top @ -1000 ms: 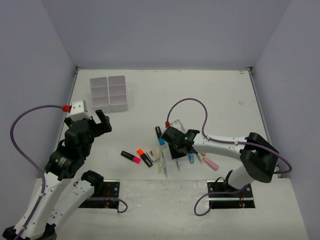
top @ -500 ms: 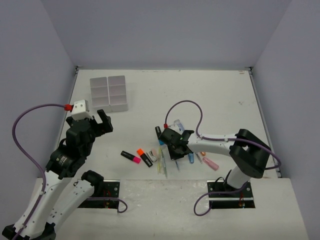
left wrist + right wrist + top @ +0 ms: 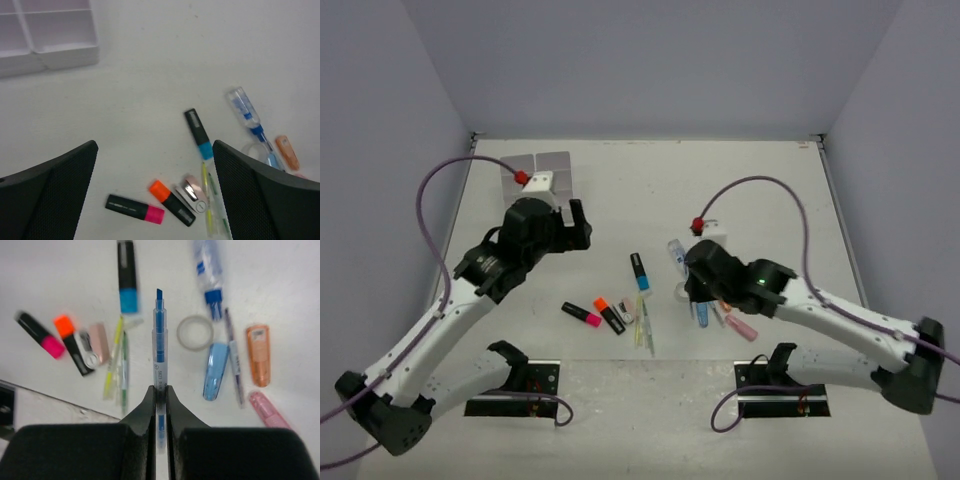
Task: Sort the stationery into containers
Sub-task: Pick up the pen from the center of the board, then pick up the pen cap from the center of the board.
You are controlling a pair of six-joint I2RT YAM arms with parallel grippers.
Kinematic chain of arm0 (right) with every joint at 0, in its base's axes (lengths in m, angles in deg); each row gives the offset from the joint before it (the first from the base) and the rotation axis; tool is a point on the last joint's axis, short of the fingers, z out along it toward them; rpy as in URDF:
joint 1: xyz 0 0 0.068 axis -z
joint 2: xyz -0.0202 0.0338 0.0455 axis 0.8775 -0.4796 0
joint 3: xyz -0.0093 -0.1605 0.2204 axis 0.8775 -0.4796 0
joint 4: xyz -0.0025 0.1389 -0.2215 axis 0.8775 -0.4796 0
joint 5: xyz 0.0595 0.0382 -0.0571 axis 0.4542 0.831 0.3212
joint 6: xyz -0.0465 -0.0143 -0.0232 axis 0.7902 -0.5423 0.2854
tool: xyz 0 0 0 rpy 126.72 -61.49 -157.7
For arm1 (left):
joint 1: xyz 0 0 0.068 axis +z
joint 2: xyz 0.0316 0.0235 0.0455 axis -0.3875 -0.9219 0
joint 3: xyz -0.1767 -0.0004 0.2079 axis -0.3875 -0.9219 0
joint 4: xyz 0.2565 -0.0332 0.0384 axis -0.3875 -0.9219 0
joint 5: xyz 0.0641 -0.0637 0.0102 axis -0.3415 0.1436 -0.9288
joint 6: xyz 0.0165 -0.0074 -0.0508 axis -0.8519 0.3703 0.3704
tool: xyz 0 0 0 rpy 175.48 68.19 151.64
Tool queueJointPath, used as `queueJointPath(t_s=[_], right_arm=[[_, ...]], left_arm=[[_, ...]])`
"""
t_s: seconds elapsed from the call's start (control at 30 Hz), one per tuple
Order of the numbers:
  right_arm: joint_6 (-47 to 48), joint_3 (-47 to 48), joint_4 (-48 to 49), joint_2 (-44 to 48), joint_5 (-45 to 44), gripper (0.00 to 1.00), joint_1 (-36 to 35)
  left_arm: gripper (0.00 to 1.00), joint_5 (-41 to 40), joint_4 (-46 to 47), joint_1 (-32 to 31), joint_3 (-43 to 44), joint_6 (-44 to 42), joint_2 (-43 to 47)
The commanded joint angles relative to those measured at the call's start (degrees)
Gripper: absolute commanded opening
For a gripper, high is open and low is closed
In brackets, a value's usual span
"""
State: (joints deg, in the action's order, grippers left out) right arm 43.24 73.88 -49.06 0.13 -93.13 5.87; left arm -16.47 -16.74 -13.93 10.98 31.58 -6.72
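From above, the left jaws stand wide apart over the surface (image 3: 740, 180), just in front of the six-compartment tray (image 3: 557, 163), which the left arm half covers. The right jaws are raised over the stationery heap (the wrist hides what they pinch). West of them lie a blue-ended highlighter (image 3: 639, 271), an orange-ended highlighter (image 3: 608, 313) and a pink-ended highlighter (image 3: 581, 314).

The left wrist view shows its black fingers (image 3: 50, 195) far apart with nothing between them. A corner of the tray is at upper left, and the three highlighters are well apart from it.

Only the right wrist view shows the grip: the jaws are closed on a thin blue pen (image 3: 159, 347), tip pointing away. A clear tape ring (image 3: 195, 332) lies just right of it, with a blue-capped tube (image 3: 210, 270) beyond.
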Motion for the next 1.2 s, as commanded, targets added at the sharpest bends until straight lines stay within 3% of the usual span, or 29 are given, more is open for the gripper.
queueJointPath(t_s=[0.0, 0.07, 0.17, 0.27, 0.77, 1.17], right_arm=[[1.6, 3.6, -9.2, 9.7, -6.4, 0.0, 6.2], [1.5, 4.5, -11.7, 11.5, -7.6, 0.0, 7.0], [1.2, 4.2, -13.7, 14.1, -8.0, 0.0, 7.0], [0.9, 2.9, -13.9, 16.2, -7.7, 0.0, 7.0], [1.8, 0.2, -11.1, 15.9, -6.2, 0.0, 7.0], [2.9, -0.8, -9.3, 14.7, -4.6, 0.0, 7.0]], left_arm=[[0.82, -5.2, 3.6, -15.4, 6.7, 1.6, -16.5], [0.68, -6.1, 4.2, -21.6, 9.8, -0.5, -24.0], [0.35, -5.6, 4.1, -25.8, 12.8, -2.3, -33.3], [0.25, -3.6, 4.8, -27.2, 13.4, -3.5, -36.9], [0.27, -4.7, 3.8, -26.7, 10.7, -7.0, -43.9], [0.26, -2.9, 5.7, -23.7, 8.3, -8.7, -43.5]])
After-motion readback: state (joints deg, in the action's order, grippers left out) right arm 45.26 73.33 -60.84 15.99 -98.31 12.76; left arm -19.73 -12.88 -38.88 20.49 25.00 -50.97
